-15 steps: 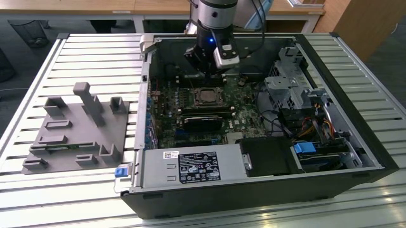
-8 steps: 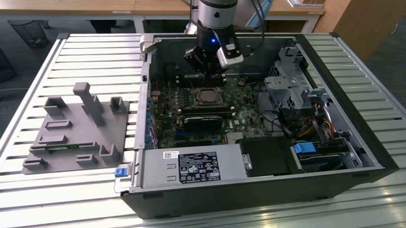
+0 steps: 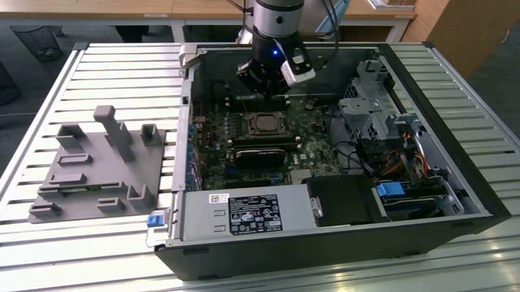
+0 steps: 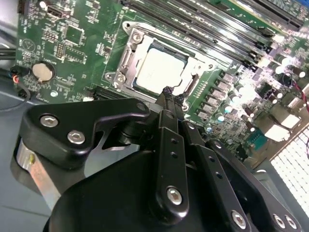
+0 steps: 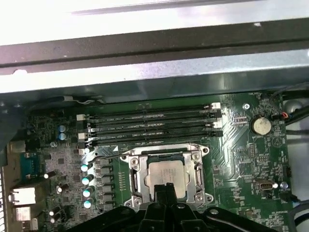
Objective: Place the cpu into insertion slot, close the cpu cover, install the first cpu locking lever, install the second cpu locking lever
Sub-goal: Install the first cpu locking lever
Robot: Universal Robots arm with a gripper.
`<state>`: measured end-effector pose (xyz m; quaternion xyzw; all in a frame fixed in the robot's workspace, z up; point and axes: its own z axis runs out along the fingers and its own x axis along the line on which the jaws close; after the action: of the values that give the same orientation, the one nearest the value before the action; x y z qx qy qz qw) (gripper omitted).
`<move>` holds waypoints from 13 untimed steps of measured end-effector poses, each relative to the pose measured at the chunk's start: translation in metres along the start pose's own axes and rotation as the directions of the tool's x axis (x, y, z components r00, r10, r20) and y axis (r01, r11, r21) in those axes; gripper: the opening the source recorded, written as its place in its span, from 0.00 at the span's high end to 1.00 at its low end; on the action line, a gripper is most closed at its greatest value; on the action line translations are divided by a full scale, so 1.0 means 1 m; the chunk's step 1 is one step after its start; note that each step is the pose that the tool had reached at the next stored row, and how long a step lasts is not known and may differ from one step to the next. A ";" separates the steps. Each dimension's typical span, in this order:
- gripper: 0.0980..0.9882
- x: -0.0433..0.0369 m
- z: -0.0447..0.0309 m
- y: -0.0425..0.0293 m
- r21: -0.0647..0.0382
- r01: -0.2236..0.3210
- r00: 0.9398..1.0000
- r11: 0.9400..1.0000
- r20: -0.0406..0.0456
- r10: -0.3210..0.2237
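item: my gripper — fingertips pressed together, nothing between them, poised just above the near edge of the chip socket. in the exterior view my gripper hangs over the far part of the open pc case, arm coming down from above.

item: cpu — pale silvery square, lying flat in the insertion slot. in the first wrist view the cpu sits centred in the slot, my fingertips overlapping its near edge; contact or not, can't tell.

item: cpu cover — thin silver frame w/ centre window, appears to lie down around the chip; screws at its corners. in the exterior view the socket shows as a small metal-rimmed square mid-board.

item: green board — coin battery off to one side of socket; long black memory slots run alongside it, just beside the frame. row of small capacitors near socket.

item: locking levers — thin wire along one edge of the frame; latched or not, can't tell.

item: grey slotted fixture — on the ribbed table, at the exterior view's left, well apart from case.

item: black block — on board, just beside socket, nearer the camera in the exterior view.
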<state>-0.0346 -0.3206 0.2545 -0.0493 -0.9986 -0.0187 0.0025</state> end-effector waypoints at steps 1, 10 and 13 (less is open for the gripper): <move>0.97 0.0000 0.0001 0.0000 -0.001 0.009 1.000 1.000 0.002 -0.009; 0.97 0.0000 0.0002 -0.0001 -0.004 0.136 0.991 0.991 0.001 -0.136; 0.97 0.0018 0.0004 -0.0002 -0.004 0.147 0.989 0.989 0.002 -0.147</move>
<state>-0.0364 -0.3206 0.2541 0.0242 -0.9995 -0.0211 0.0003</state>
